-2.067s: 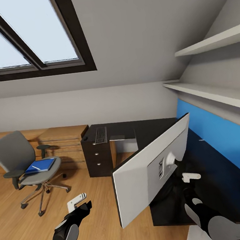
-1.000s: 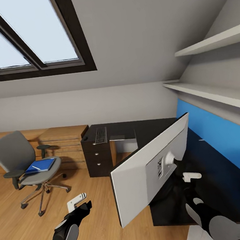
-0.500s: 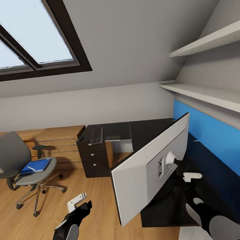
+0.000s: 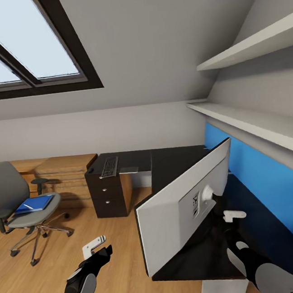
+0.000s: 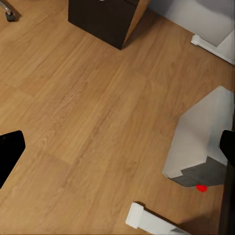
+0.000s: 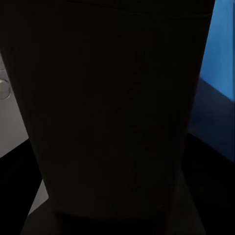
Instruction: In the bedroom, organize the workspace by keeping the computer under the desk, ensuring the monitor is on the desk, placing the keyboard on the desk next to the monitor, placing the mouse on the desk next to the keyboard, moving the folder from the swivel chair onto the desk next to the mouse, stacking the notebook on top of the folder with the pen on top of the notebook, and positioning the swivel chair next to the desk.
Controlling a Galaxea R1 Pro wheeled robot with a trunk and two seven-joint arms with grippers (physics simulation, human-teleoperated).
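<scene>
The monitor [image 4: 180,206] is upright at the worktop [image 4: 175,159] edge, gripped at its stand by the right pincer [image 4: 228,221].

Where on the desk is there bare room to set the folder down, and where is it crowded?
The desk is bare on its black top between the keyboard on the far wing and the monitor, and along the blue back panel beyond the monitor. The near end is crowded: the monitor stands there with the right gripper close behind it.
</scene>
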